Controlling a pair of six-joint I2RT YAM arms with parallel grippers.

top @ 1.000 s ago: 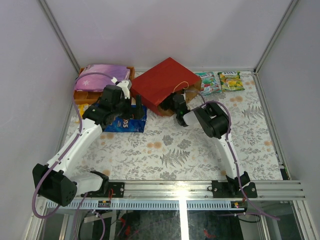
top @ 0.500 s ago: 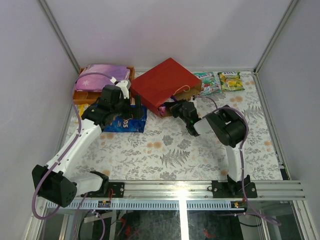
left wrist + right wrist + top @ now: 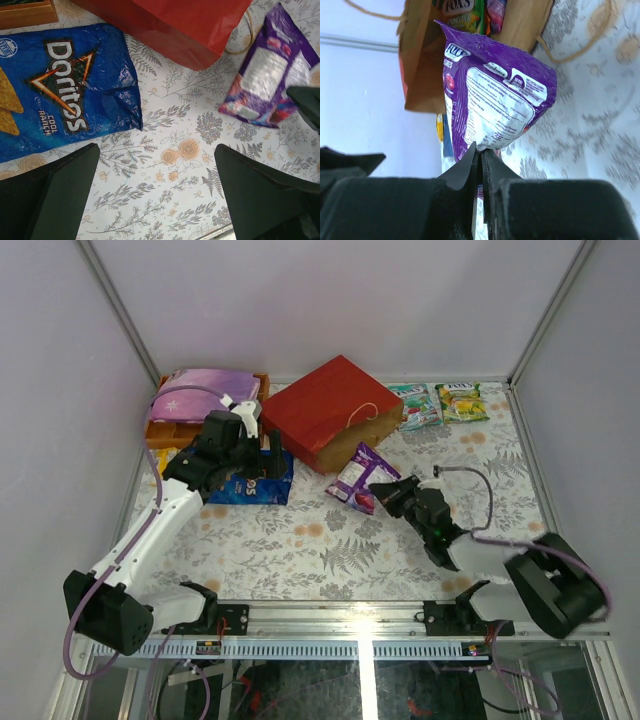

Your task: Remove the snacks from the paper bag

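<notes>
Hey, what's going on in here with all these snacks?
The right gripper pinches a small glossy purple snack packet by its edge, just outside the open mouth of the red paper gift bag, which lies on its side. More packets show inside it. The left gripper hangs open over the table near the large blue Doritos bag, already out.

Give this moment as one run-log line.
right gripper: shut on purple packet, outside bag | left gripper: open near Doritos | bag: holds green packet

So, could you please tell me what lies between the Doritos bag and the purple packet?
Nothing but bare flowered table separates the Doritos bag from the purple packet, as the left wrist view shows.
</notes>
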